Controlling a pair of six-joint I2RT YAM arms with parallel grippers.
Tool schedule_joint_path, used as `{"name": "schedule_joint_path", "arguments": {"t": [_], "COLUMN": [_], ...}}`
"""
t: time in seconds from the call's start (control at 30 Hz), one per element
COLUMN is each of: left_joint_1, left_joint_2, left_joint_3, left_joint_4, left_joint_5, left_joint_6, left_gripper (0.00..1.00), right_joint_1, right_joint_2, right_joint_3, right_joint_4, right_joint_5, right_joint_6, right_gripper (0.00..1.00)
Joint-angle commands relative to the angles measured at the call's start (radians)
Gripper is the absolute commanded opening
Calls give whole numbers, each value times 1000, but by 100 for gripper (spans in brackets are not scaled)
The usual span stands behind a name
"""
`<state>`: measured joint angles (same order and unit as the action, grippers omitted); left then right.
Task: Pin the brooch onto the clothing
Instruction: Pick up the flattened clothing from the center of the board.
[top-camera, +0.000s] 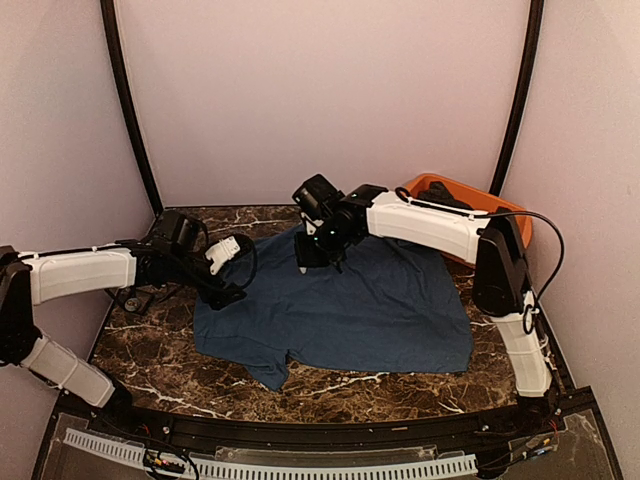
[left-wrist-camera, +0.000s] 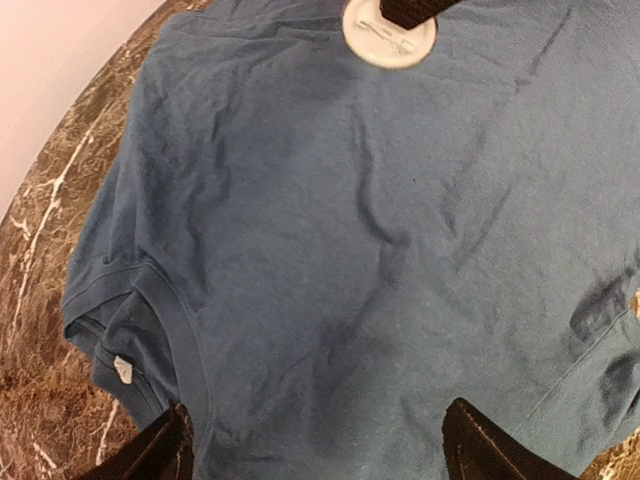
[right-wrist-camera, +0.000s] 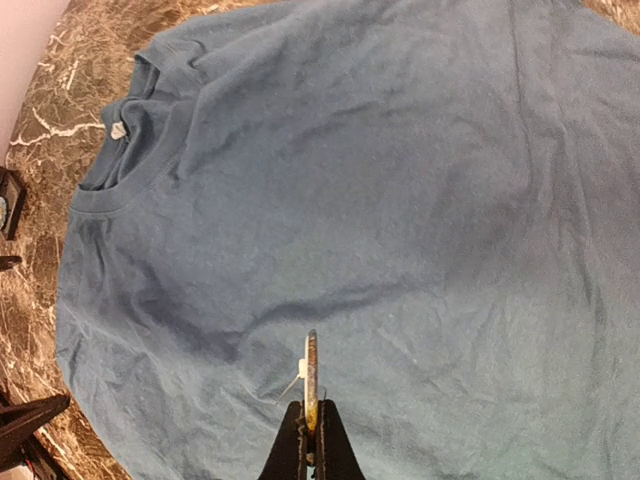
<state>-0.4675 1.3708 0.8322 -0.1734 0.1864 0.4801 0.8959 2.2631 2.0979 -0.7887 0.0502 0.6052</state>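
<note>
The navy T-shirt (top-camera: 350, 310) lies spread on the marble table (top-camera: 340, 385). Over the T-shirt's far part, the right gripper (right-wrist-camera: 311, 420) is clamped tight on the round white brooch (left-wrist-camera: 389, 30). The left gripper (left-wrist-camera: 320, 440) hangs wide open and empty above the T-shirt, by its collar (left-wrist-camera: 175, 330).

I read shirt (top-camera: 370, 300) flat on table (top-camera: 330, 385), centre, its back part reaching near far edge. Collar (right-wrist-camera: 108, 170) at shirt's left end, toward table's left edge. Tub (top-camera: 521, 226) at far right corner, behind shirt's right end, my right arm crossing in front of it. Left gripper (left-wrist-camera: 315, 430) above shirt's left part, beside collar. Right gripper (right-wrist-camera: 312, 415) above shirt's far middle, brooch (right-wrist-camera: 312, 365) between its fingers, over fabric; contact unclear. Small object (top-camera: 130, 300) on table near left edge, left of shirt, beneath my left arm.
</note>
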Motion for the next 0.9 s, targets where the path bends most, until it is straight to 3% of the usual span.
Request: {"name": "schedule_joint_path", "arguments": {"t": [0.0, 0.33, 0.57, 0.87], "left_joint_1": [27, 40, 74, 98], "left_joint_2": [64, 248, 297, 345], "left_joint_3": [-13, 80, 108, 139], "left_joint_4": [11, -56, -48, -63], "left_joint_5": [129, 239, 294, 333], "left_joint_6": [116, 236, 220, 192], "left_gripper": [85, 79, 65, 59], "right_joint_1": [-20, -22, -16, -5], "right_joint_2": [-77, -91, -135, -139], "right_joint_3": [-92, -139, -187, -206], "right_joint_4": [82, 111, 121, 137], "right_joint_5": [6, -93, -82, -118], "right_joint_6": [61, 70, 56, 46], "right_gripper": [0, 0, 0, 0]}}
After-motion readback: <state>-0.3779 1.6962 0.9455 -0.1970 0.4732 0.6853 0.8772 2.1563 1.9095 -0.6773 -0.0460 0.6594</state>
